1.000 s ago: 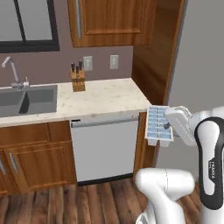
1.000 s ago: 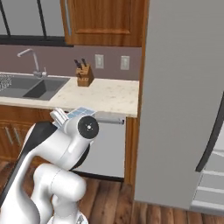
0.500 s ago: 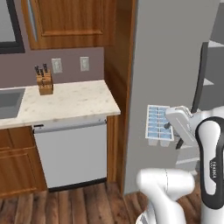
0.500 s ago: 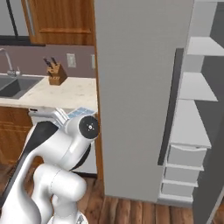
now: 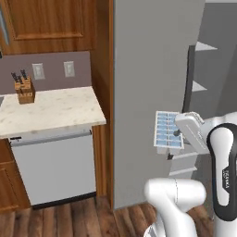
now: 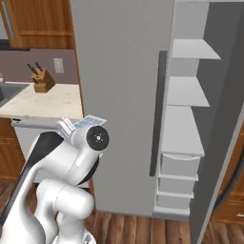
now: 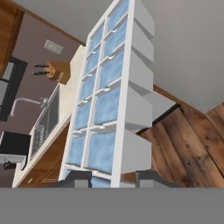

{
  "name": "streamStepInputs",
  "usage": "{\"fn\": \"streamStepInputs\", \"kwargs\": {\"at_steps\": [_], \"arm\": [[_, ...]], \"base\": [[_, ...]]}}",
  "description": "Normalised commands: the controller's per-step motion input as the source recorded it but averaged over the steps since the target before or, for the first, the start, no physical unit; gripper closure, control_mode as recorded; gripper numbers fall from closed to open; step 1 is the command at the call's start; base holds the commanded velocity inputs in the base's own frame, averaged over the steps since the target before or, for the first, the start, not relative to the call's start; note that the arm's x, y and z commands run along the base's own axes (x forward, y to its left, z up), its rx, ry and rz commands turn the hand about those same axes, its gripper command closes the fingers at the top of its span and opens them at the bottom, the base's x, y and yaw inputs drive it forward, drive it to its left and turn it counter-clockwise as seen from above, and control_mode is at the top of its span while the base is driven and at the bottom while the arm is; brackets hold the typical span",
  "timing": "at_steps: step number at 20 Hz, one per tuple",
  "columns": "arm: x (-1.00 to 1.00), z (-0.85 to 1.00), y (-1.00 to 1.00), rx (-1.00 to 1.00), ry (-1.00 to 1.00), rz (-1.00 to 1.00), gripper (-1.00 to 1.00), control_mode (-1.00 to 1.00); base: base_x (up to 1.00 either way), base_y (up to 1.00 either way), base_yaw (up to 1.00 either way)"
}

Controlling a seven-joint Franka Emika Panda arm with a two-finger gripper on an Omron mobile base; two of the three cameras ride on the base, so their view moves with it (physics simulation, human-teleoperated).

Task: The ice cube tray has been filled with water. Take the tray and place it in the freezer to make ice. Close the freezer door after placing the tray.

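Observation:
My gripper [image 7: 111, 178] is shut on one long side of the ice cube tray [image 7: 107, 96], a white tray with two rows of cells. Pale blue water [image 7: 101, 151] shows in the cells. In the left base view the ice cube tray [image 5: 167, 132] hangs level at the gripper [image 5: 178, 134], in front of a grey door. From the right, only the edge of the ice cube tray [image 6: 88, 122] peeks above the arm. The freezer [image 6: 186, 119] stands open to the right, with white shelves and drawers. The freezer door [image 6: 228, 119] is swung out on the far right.
A plain grey fridge door [image 6: 119, 95] with a dark bar handle [image 6: 156, 114] is closed, directly ahead of the tray. Left of it runs a marble counter [image 5: 51, 111] with a knife block [image 5: 24, 89], above a dishwasher [image 5: 53, 169]. The floor is wood.
The base has driven right, so the whole scene slid left: the sink left the view and the open freezer's shelves came in. The tray stays in my grip.

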Motion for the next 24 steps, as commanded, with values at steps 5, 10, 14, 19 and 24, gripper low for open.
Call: {"fn": "streamStepInputs", "kwargs": {"at_steps": [5, 10, 14, 19, 24], "arm": [[0.0, 0.0, 0.0, 0.0, 0.0, 0.0, 1.0, 1.0], [0.0, 0.0, 0.0, 0.0, 0.0, 0.0, 1.0, 1.0], [0.0, 0.0, 0.0, 0.0, 0.0, 0.0, 1.0, 1.0], [0.0, 0.0, 0.0, 0.0, 0.0, 0.0, 1.0, 1.0], [0.0, 0.0, 0.0, 0.0, 0.0, 0.0, 1.0, 1.0]], "base": [[0.0, -0.5, -0.09], [-0.01, -0.55, -0.09], [-0.11, -0.64, -0.1], [-0.04, -0.58, -0.11], [0.0, -0.43, -0.11]]}}
